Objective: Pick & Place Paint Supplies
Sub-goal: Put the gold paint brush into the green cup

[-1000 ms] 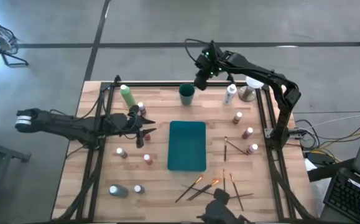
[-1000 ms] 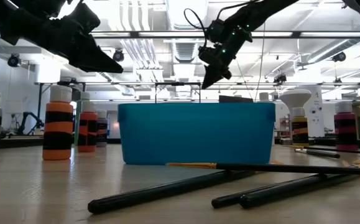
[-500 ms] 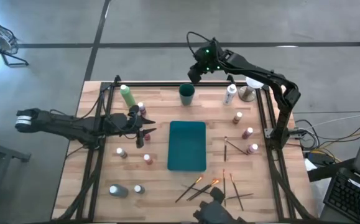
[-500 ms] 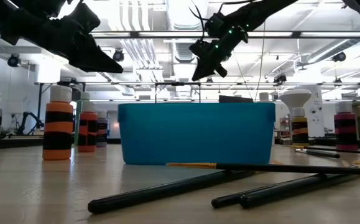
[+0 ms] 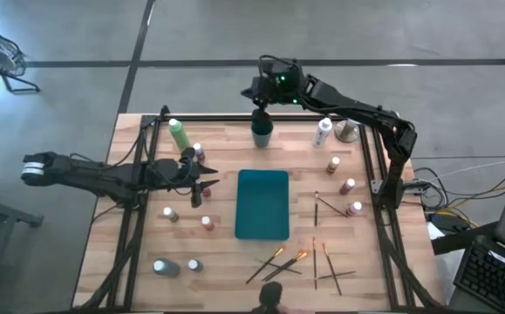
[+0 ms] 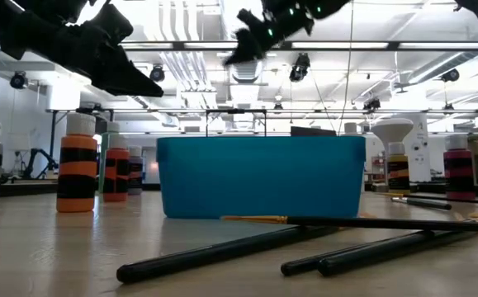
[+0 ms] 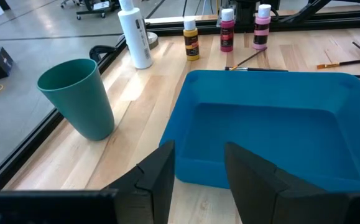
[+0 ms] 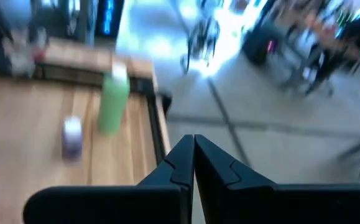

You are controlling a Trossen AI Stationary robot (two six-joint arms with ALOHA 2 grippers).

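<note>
I see the right gripper (image 5: 257, 90) empty, fingers together, above the desk's (image 5: 226, 262) far edge. Left gripper (image 5: 208, 182) part-open, empty. Brushes (image 5: 278, 259) lie flat near the front edge, mostly front-to-back.

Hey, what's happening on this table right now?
A two-armed robot is sorting paint supplies, and neither arm holds anything. The right pincer, shut and empty, hangs above the dark green cup at the table's far edge. The left pincer waits partly open beside the teal tray, near some paint bottles. The brushes lie loose on the table.
</note>
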